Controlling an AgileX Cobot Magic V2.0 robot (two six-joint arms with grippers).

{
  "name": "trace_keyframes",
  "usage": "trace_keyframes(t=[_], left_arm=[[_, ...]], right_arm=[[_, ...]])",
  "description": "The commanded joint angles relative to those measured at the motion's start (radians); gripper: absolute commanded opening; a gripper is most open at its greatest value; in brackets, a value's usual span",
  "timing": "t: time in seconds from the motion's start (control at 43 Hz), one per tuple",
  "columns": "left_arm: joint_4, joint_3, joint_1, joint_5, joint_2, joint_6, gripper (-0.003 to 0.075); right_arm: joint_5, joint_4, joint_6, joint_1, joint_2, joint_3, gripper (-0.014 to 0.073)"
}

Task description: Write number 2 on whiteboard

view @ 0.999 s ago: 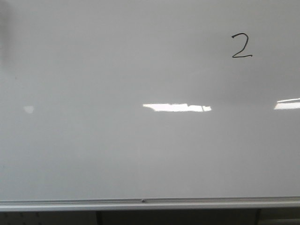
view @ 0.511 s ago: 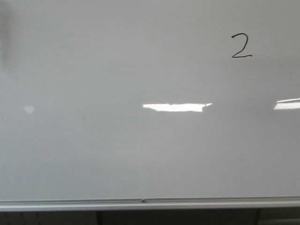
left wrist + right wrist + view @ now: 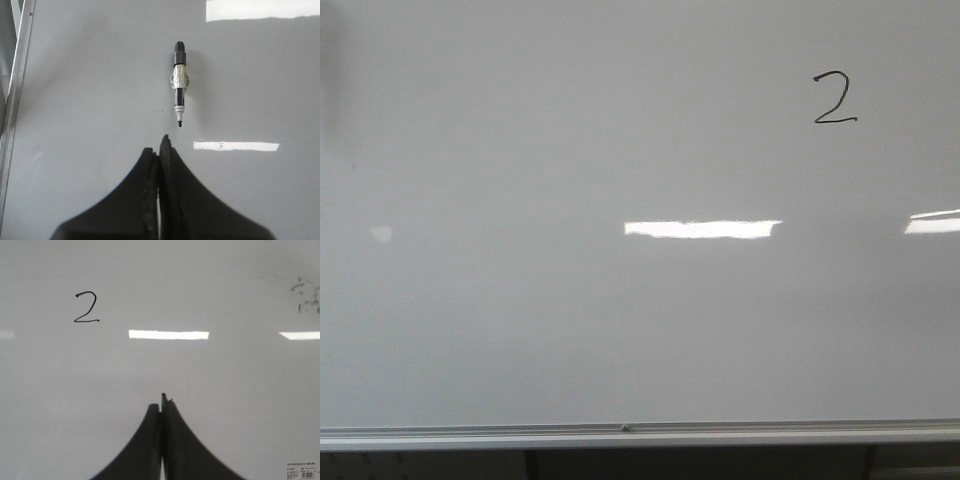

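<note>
Left gripper (image 3: 159,150): fingers pressed together, nothing between them, tips held off the board. Just beyond its tips a marker (image 3: 179,82) lies on the whiteboard (image 3: 90,90), uncapped, nib pointing toward the gripper, clear of the fingers.

Right gripper (image 3: 162,407): fingers likewise closed flat against each other, holding nothing.

Front view: metal rail (image 3: 620,436) runs along the whiteboard's (image 3: 570,330) lower edge. Neither arm visible here. Farther up, the 2 (image 3: 835,98) sits in the upper right of the board, thin black stroke, curved top and flat base. In the right wrist view the 2 (image 3: 86,307) lies well beyond the fingertips. Faint dark smudges (image 3: 305,295) near the far corner there.
</note>
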Motion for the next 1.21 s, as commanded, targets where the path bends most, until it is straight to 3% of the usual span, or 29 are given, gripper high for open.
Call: trace_keyframes(t=[0.0,0.348,1.185], left_arm=[[-0.007,0.034,0.002,-0.083,-0.026,-0.001,-0.0020],[-0.007,0.034,0.002,-0.083,-0.026,-0.001,-0.0020],[-0.007,0.034,0.002,-0.083,-0.026,-0.001,-0.0020]], right_arm=[[-0.110,-0.006,0.000,-0.006,-0.021,0.014,-0.0069],[-0.322,-0.005,0.000,-0.006,-0.020,0.143,-0.0069],[-0.379,0.014,0.000,0.018,-0.021,0.140,-0.0069]])
